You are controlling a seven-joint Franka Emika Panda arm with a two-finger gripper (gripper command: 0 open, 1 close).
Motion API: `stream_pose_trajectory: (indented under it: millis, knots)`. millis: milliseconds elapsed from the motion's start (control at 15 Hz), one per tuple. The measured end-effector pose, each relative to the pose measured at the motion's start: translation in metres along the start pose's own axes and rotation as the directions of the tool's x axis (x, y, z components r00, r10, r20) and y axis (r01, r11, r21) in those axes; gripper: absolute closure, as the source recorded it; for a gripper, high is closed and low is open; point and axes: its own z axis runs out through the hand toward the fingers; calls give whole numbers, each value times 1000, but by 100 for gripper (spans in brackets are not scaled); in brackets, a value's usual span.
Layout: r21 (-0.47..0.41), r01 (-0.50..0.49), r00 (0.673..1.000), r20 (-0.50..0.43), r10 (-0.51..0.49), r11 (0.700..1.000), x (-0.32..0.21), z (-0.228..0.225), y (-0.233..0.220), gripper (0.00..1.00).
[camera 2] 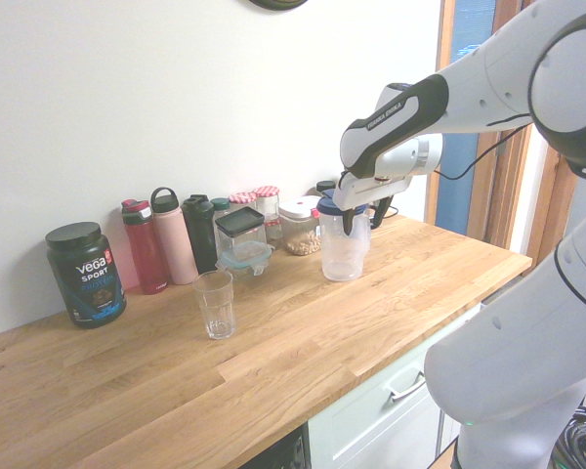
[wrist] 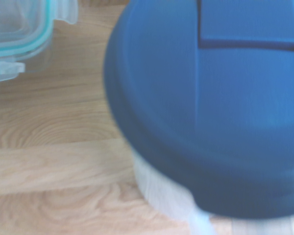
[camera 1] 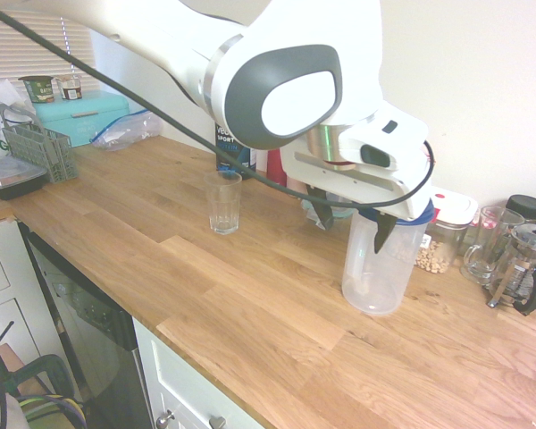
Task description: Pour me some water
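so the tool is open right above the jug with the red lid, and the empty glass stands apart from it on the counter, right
Not quite: the jug's lid is blue, not red, as the wrist view shows plainly. The rest holds: the tool is open just above the jug, and the empty glass stands apart from it on the counter.

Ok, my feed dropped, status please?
Gripper open, straddling translucent plastic jug's blue lid, not gripping. Jug upright. Clear ribbed glass waiting on wooden counter, path clear.

Along the far wall stand a black Vega tub (camera 2: 86, 273), a red bottle (camera 2: 144, 246), a pink bottle (camera 2: 174, 237) and a black bottle (camera 2: 199, 232); right of them, a jar of nuts (camera 2: 300, 227).
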Motion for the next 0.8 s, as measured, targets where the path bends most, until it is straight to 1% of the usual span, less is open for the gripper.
stream_pose_trajectory:
  millis: [267, 800]
  knots:
    - [-13, -7, 1000, 14, 8, 1000, 19, 26, -11, 100]
    - [-14, -17, 999, 28, 17, 1000, 18, 33, -11, 100]
